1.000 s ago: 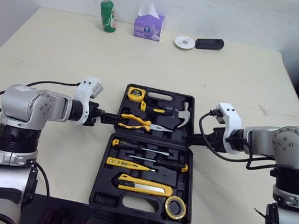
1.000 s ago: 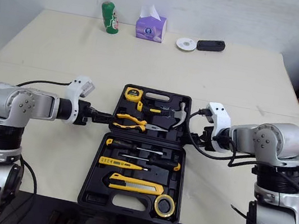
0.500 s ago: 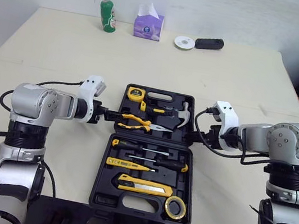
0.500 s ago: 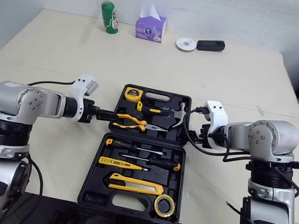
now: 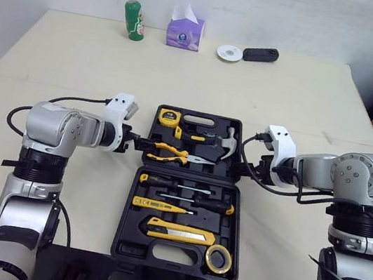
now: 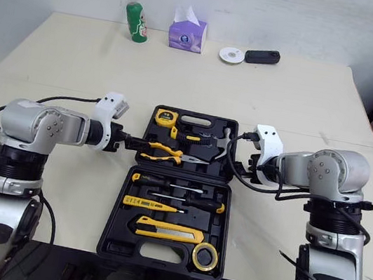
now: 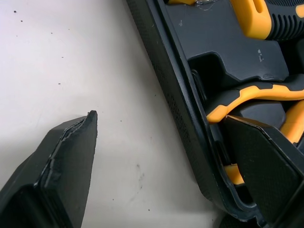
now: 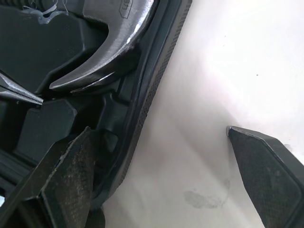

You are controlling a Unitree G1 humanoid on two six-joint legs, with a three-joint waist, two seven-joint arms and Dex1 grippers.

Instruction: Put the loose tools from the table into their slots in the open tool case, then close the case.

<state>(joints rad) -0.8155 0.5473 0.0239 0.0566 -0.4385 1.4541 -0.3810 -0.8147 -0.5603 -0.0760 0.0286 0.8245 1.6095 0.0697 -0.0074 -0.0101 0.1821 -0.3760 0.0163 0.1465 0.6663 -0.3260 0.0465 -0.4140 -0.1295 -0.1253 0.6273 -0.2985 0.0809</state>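
Black tool case (image 5: 128, 250) lying open on the table (image 5: 78, 59), flanked by both grippers.

The case's far half lies between the left gripper (image 5: 142, 144) and the right gripper (image 5: 239, 168). Each gripper is spread wide and holds nothing. The left side wall passes between the left fingers: the outer finger (image 7: 66, 161) is over bare table, and the inner finger (image 7: 266, 161) is over the yellow-handled pliers (image 5: 170, 153). The right side wall passes between the right fingers: the inner finger (image 8: 66, 175) is just short of the hammer (image 8: 109, 42), and the outer finger (image 8: 266, 161) is over the table.
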